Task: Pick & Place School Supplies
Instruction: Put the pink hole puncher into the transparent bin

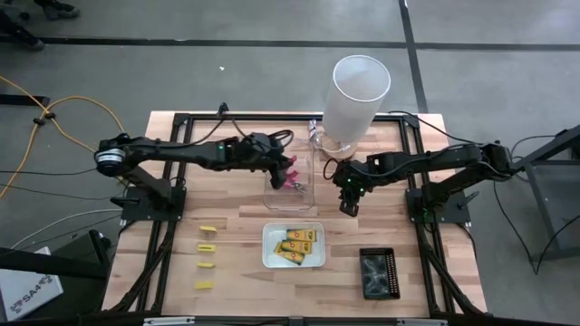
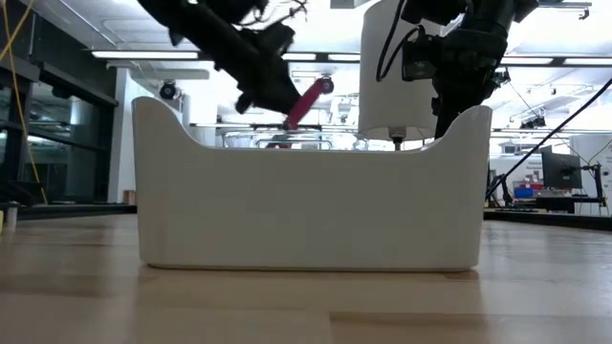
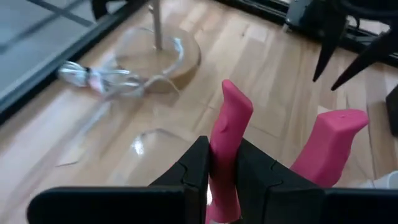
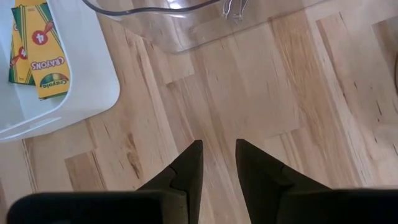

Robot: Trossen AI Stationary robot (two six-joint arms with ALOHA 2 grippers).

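Scissors (image 3: 227, 146) hanging pinched in left gripper (image 3: 222, 171) above clear tray (image 1: 292, 174); white cylinder (image 1: 356, 100) standing near desk's far edge; right gripper (image 4: 219, 163) hovering narrowly parted, holding nothing, beside white tray (image 1: 268, 246) of crayon packets (image 1: 295, 244).

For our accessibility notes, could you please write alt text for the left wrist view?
The left end effector grips one pink handle of a pair of scissors, held above the wooden table. A clear tray lies beyond.
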